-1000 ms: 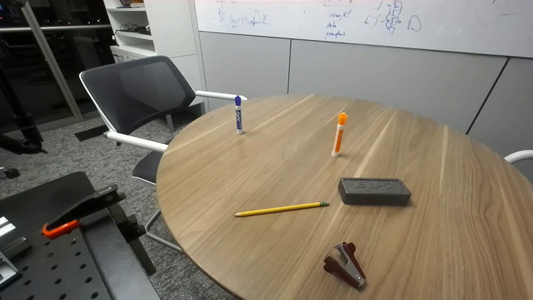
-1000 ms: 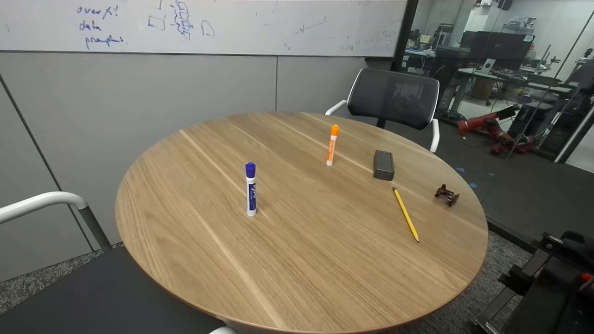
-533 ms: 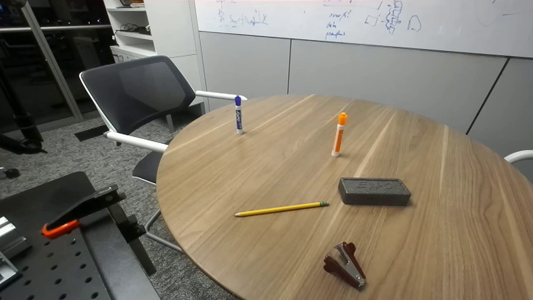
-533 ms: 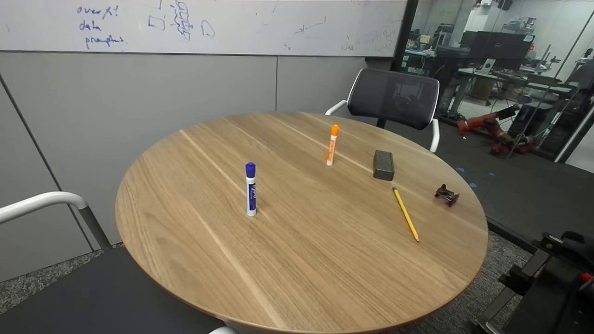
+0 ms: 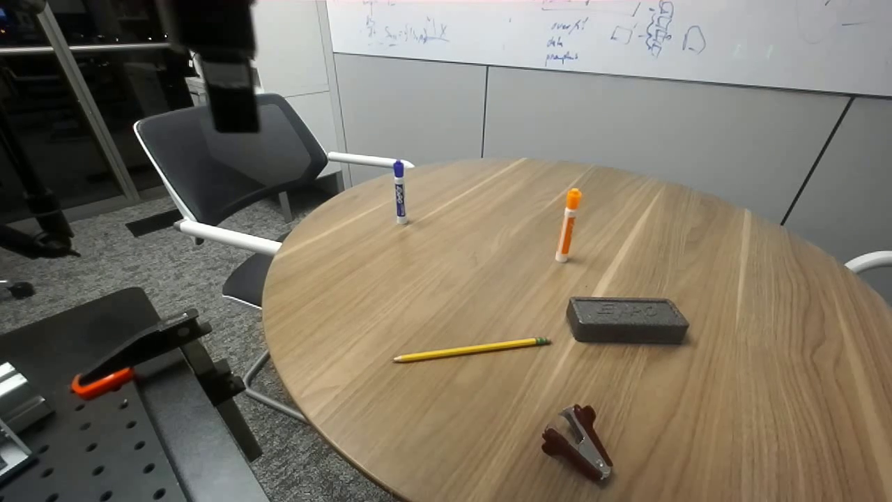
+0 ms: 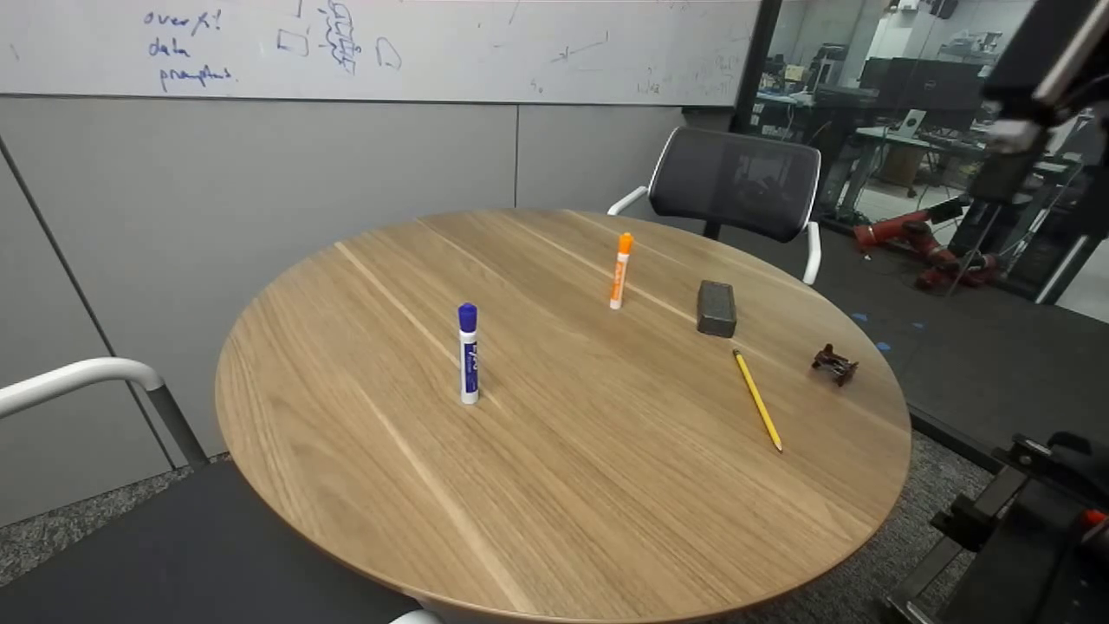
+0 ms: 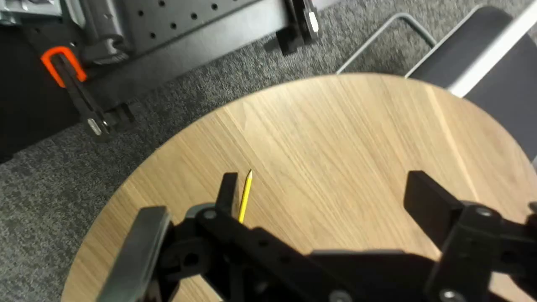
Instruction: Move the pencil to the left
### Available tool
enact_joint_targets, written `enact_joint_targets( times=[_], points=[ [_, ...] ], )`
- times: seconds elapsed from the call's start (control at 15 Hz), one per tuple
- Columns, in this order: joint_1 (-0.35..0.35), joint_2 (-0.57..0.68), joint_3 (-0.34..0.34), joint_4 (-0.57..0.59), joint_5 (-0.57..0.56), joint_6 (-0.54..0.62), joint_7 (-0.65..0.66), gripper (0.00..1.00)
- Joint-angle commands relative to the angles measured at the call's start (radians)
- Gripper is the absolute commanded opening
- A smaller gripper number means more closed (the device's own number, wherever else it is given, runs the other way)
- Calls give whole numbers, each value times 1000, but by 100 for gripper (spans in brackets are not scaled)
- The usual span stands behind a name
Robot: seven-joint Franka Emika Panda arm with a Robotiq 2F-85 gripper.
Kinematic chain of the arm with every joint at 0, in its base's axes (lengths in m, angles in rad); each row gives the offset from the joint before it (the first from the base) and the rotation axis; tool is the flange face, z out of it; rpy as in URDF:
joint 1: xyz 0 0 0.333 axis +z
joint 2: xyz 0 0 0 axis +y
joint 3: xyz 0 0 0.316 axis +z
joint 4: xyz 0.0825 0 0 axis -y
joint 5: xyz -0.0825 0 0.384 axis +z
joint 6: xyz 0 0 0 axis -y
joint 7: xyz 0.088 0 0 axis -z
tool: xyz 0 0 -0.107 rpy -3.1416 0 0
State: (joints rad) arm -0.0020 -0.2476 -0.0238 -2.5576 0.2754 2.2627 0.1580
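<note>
Currently, the pencil (image 5: 472, 350) lies flat on the table (image 5: 502, 300), its green-banded end near the eraser (image 5: 627, 321) but apart from it, its sharpened tip turned toward the table's edge. In both exterior views, 4 other things share the tabletop. The staple remover (image 5: 573, 454) lies with the pencil and the eraser as its nearest neighbours. The orange marker (image 5: 567, 226) and the blue marker (image 5: 400, 195) both stand on end, caps up, well apart; the orange is the nearer of the 2 to the eraser.

From the wrist, the gripper (image 7: 323, 191) is released, its 2 fingers (image 7: 226, 193) spread wide, wood grain showing between them. In that view the pencil's tip and some of its shaft appear right next to a fingertip, on the inner side; the gripper's body hides the rest. The fingers hang above the table, apart from the pencil.

In both exterior views a dark, blurred robot part (image 5: 233, 101) enters at the top: the gripper.

Around the table are a chair (image 5: 279, 150), carpet (image 5: 300, 460), a perforated black bench (image 5: 111, 446) bearing a clamp (image 5: 146, 341), and a whiteboard (image 5: 474, 35) with handwriting.
</note>
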Motion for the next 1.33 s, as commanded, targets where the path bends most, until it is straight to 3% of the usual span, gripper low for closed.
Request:
enact_joint_targets(
  times=[0.0,0.2,0.33,0.8,1.27],
  points=[
    [8,223,-20,108,156,199,-12,100],
    [4,386,-1,211,262,345,-6,100],
    [-4,482,13,272,276,422,8,100],
    [65,792,-37,413,71,590,213,100],
    [113,942,-98,492,34,600,308,100]
  ],
)
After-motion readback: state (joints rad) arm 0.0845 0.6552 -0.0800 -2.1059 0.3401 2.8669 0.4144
